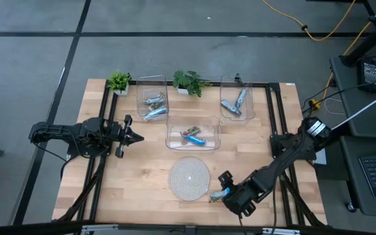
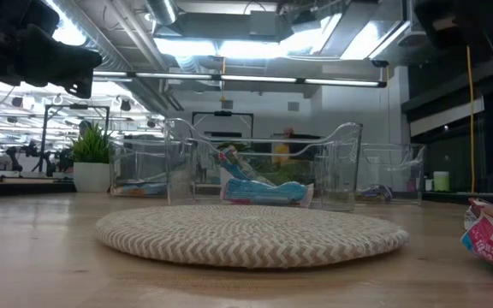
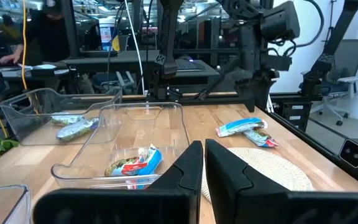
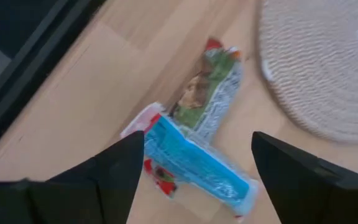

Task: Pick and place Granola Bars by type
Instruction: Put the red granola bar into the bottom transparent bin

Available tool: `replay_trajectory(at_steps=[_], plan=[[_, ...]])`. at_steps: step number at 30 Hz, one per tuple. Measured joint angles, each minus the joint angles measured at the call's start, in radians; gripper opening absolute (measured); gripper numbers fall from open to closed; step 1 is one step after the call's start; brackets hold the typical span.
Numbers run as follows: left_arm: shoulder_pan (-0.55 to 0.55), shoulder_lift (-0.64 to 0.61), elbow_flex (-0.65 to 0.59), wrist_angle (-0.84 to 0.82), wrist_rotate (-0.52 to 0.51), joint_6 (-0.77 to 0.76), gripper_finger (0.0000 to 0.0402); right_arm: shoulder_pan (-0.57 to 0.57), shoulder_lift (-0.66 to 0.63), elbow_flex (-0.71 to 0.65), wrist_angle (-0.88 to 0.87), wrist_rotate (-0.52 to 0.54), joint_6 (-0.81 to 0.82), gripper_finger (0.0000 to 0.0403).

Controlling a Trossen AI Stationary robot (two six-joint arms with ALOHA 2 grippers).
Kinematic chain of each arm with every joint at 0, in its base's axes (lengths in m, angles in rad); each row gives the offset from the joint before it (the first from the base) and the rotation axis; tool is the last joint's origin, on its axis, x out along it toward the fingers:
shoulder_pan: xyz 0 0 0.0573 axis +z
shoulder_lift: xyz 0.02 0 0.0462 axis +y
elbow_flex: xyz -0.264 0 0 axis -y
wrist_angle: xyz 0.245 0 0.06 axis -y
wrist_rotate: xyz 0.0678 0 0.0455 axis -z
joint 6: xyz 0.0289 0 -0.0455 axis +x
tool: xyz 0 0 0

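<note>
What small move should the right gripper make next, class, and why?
Probably lower straight down and close on the blue bar. The right gripper hangs open with that bar between its fingers, beside the woven mat, and the bar lies across a green bar, so it comes off first.

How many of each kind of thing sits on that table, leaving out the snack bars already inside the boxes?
Bins: 3
Plants: 2
Mat: 1
Loose bars: 2, under the open right gripper; the left gripper waits shut at the table's left
Total: 8
</note>
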Motion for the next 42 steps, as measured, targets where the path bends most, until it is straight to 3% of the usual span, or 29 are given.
replay_trajectory(at_steps=[42], plan=[[0.000,0.000,0.000,0.000,0.000,0.000,0.0009,0.000,0.100,0.000,-0.058,-0.016,0.028,0.0299]])
